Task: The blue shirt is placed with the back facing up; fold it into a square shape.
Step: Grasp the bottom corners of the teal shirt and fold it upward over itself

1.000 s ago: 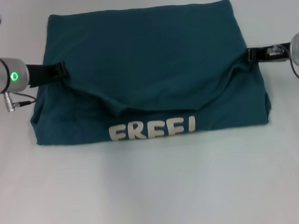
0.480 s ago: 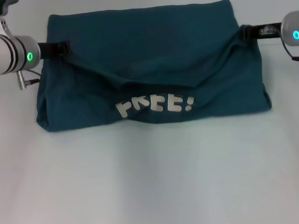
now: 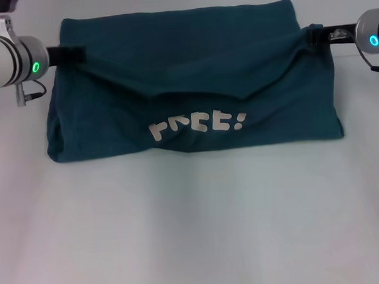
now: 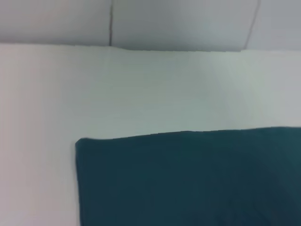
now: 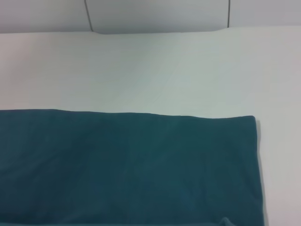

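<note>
The shirt (image 3: 192,84) is lying across the far half of the bench (image 3: 195,232), already narrowed into a wide band, and its near layer is being lifted and carried toward twelve o'clock. That raised flap is sagging in the middle, with the white lettering (image 3: 197,125) showing upright just above the near fold. The far edge is lying flat and straight; both wrist views are showing it against bare bench, with a far corner in each.

The left gripper (image 3: 71,54) is sitting at the shirt's ten o'clock corner, pinched on the flap's edge there. The right gripper (image 3: 315,36) is sitting at the two o'clock corner, gripping the flap's other end, where the cloth is bunching into creases. Both look clamped onto fabric, though the fingertips themselves are mostly buried in cloth.

The step in hand seems to be the lengthwise fold: bringing the near hem over to meet the far edge. Next, both grippers will likely be opening and letting go of the cloth about where they are. Uneven travel would be skewing the fold.
</note>
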`<action>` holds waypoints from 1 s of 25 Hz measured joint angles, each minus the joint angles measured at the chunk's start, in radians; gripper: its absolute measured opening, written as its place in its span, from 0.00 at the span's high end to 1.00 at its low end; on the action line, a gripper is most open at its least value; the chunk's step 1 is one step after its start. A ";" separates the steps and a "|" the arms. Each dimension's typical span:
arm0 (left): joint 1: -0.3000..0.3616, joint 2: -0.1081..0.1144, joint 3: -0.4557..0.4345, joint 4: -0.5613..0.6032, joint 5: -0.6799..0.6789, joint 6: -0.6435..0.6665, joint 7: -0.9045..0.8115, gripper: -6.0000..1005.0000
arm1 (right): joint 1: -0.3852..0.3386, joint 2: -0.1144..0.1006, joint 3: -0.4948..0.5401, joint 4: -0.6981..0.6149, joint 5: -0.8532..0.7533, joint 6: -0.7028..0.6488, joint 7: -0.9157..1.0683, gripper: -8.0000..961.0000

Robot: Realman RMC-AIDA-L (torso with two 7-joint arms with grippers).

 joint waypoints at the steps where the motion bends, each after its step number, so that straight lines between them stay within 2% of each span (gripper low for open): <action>1: 0.000 -0.001 0.009 0.002 0.000 -0.004 0.022 0.99 | 0.000 -0.001 -0.001 0.000 0.000 0.001 0.000 0.90; 7: -0.002 0.001 0.026 0.006 0.016 -0.025 0.043 0.99 | 0.008 -0.007 -0.003 0.000 -0.007 0.009 -0.001 0.87; 14: 0.000 -0.007 0.052 0.002 0.018 -0.054 0.060 0.99 | 0.033 0.006 -0.010 0.038 -0.050 0.062 -0.002 0.84; 19: 0.004 -0.020 0.096 0.010 0.019 -0.069 0.071 0.94 | 0.037 0.009 -0.039 0.048 -0.060 0.080 -0.001 0.81; 25: 0.000 -0.021 0.093 -0.004 0.019 -0.087 0.063 0.89 | 0.039 0.007 -0.049 0.049 -0.063 0.085 0.004 0.78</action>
